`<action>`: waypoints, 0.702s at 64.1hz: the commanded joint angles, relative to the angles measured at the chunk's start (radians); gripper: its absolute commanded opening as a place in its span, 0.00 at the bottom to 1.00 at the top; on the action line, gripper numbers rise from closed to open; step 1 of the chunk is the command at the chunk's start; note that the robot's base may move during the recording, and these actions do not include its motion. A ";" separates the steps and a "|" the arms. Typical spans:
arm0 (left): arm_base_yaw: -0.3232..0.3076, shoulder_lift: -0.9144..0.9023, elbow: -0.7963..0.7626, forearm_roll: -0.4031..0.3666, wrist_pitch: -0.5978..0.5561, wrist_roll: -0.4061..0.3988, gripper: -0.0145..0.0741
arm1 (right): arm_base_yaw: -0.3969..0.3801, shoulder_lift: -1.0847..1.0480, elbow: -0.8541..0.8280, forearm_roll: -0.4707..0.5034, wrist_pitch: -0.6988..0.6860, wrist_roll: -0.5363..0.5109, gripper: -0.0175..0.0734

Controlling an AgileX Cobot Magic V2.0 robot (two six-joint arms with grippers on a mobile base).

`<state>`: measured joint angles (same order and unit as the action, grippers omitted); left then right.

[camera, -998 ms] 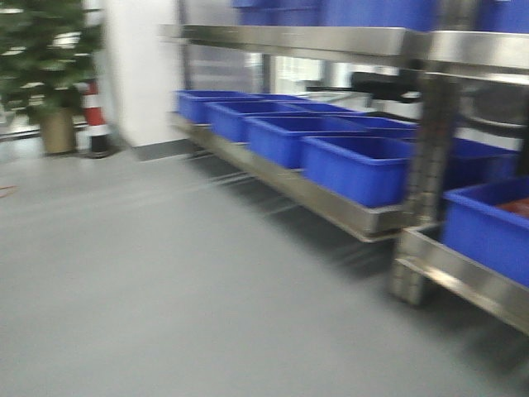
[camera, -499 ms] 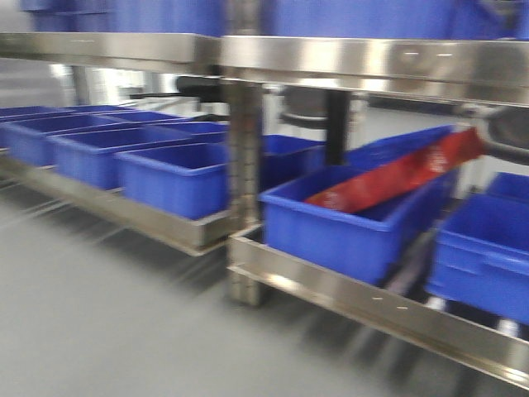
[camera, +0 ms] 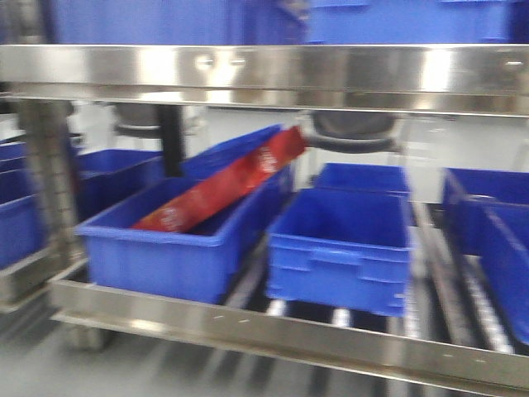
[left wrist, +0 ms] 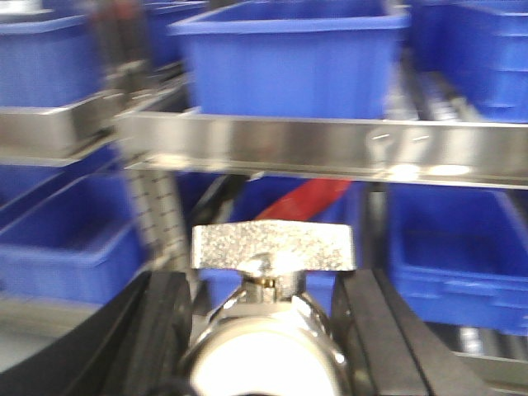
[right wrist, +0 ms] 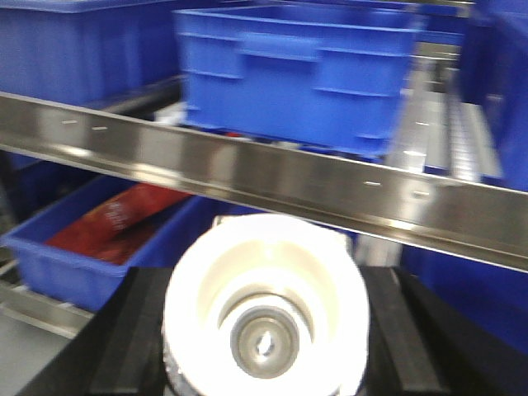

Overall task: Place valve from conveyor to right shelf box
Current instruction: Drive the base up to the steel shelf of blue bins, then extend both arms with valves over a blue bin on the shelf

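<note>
The view has swung right along the racking: the tree and the striped bollard seen a second ago are gone. The steel post (camera: 45,182), mid-frame half a second ago, now stands at the left edge. The blue box (camera: 157,256) holding a red bag (camera: 223,186) has shifted from right of centre to left of centre. A smaller blue box (camera: 339,256) now fills the middle of the counter (camera: 264,331), just beside the first, and more blue boxes (camera: 496,207) line the right side. Overhead, the top counter (camera: 264,74) crosses the whole frame, and everything is blurred.

Neither valve is in a box; each sits in jaws in front of the racking. The left jaws are clamped on the left valve (left wrist: 268,346), with a black finger (left wrist: 157,330) pressed to either side of its silver body. Its flat handle (left wrist: 272,247) sticks up above them. Beyond it run a steel rail (left wrist: 330,144), a blue box (left wrist: 289,66) above that, and a strip of red bag (left wrist: 305,198) below.

The right jaws grip the right valve (right wrist: 264,313), its round white cap facing the camera with a silver ring at the centre. Black fingers (right wrist: 132,330) flank the cap on both sides. Behind it a steel rail (right wrist: 289,177) slants across, with a blue box (right wrist: 297,74) on the level above. Lower left, a red bag (right wrist: 115,219) lies in another blue box (right wrist: 49,256).
</note>
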<state>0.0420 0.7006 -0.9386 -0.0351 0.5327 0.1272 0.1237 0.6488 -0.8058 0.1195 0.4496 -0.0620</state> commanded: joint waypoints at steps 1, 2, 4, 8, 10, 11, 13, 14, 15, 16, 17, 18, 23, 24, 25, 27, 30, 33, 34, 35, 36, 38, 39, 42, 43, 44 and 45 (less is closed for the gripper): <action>-0.005 -0.006 -0.009 -0.006 -0.054 -0.007 0.04 | 0.000 -0.010 -0.008 -0.003 -0.083 -0.006 0.01; -0.005 -0.006 -0.009 -0.006 -0.054 -0.007 0.04 | 0.000 -0.010 -0.008 -0.003 -0.083 -0.006 0.01; -0.005 -0.006 -0.009 -0.006 -0.054 -0.007 0.04 | 0.000 -0.010 -0.008 -0.003 -0.083 -0.006 0.01; -0.005 -0.006 -0.009 -0.006 -0.054 -0.007 0.04 | 0.000 -0.010 -0.008 -0.003 -0.083 -0.006 0.01; -0.005 -0.006 -0.009 -0.006 -0.054 -0.007 0.04 | 0.000 -0.010 -0.008 -0.003 -0.083 -0.006 0.01; -0.005 -0.006 -0.009 -0.006 -0.054 -0.007 0.04 | 0.000 -0.010 -0.008 -0.003 -0.083 -0.006 0.01; -0.005 -0.006 -0.009 -0.006 -0.054 -0.007 0.04 | 0.000 -0.010 -0.008 -0.003 -0.083 -0.006 0.01; -0.005 -0.006 -0.009 -0.006 -0.054 -0.007 0.04 | 0.000 -0.010 -0.008 -0.003 -0.083 -0.006 0.01; -0.005 -0.006 -0.009 -0.006 -0.054 -0.007 0.04 | 0.000 -0.010 -0.008 -0.003 -0.083 -0.006 0.01; -0.005 -0.006 -0.009 -0.006 -0.054 -0.007 0.04 | 0.000 -0.010 -0.008 -0.003 -0.083 -0.006 0.01; -0.005 -0.006 -0.009 -0.006 -0.054 -0.007 0.04 | 0.000 -0.010 -0.008 -0.003 -0.083 -0.006 0.01; -0.005 -0.006 -0.009 -0.006 -0.054 -0.007 0.04 | 0.000 -0.010 -0.008 -0.003 -0.083 -0.006 0.01; -0.005 -0.006 -0.009 -0.006 -0.054 -0.007 0.04 | 0.000 -0.010 -0.008 -0.003 -0.083 -0.006 0.01; -0.005 -0.006 -0.009 -0.006 -0.054 -0.007 0.04 | 0.000 -0.010 -0.008 -0.003 -0.083 -0.006 0.01; -0.005 -0.006 -0.009 -0.006 -0.054 -0.007 0.04 | 0.000 -0.010 -0.008 -0.003 -0.083 -0.006 0.01; -0.005 -0.006 -0.009 -0.006 -0.054 -0.007 0.04 | 0.000 -0.010 -0.008 -0.003 -0.083 -0.006 0.01; -0.005 -0.006 -0.009 -0.006 -0.054 -0.007 0.04 | 0.000 -0.010 -0.008 -0.003 -0.083 -0.006 0.01; -0.005 -0.006 -0.009 -0.006 -0.054 -0.007 0.04 | 0.000 -0.010 -0.008 -0.003 -0.083 -0.006 0.01; -0.005 -0.006 -0.009 -0.006 -0.054 -0.007 0.04 | 0.000 -0.010 -0.008 -0.003 -0.083 -0.006 0.01; -0.005 -0.006 -0.009 -0.006 -0.054 -0.007 0.04 | 0.000 -0.010 -0.008 -0.003 -0.083 -0.006 0.01; -0.005 -0.006 -0.009 -0.006 -0.054 -0.007 0.04 | 0.000 -0.010 -0.008 -0.003 -0.083 -0.006 0.01; -0.005 -0.006 -0.009 -0.006 -0.054 -0.007 0.04 | 0.000 -0.010 -0.008 -0.003 -0.083 -0.006 0.01; -0.005 -0.006 -0.009 -0.006 -0.054 -0.007 0.04 | 0.000 -0.010 -0.008 -0.003 -0.083 -0.006 0.01; -0.005 -0.006 -0.009 -0.006 -0.054 -0.007 0.04 | 0.000 -0.010 -0.008 -0.003 -0.083 -0.006 0.01; -0.005 -0.006 -0.009 -0.006 -0.054 -0.007 0.04 | 0.000 -0.010 -0.008 -0.003 -0.083 -0.006 0.01; -0.005 -0.006 -0.009 -0.006 -0.054 -0.007 0.04 | 0.000 -0.010 -0.008 -0.003 -0.083 -0.006 0.01; -0.005 -0.006 -0.009 -0.006 -0.054 -0.007 0.04 | 0.000 -0.010 -0.008 -0.003 -0.083 -0.006 0.01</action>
<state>0.0420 0.7006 -0.9386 -0.0351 0.5327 0.1272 0.1237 0.6488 -0.8058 0.1195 0.4496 -0.0620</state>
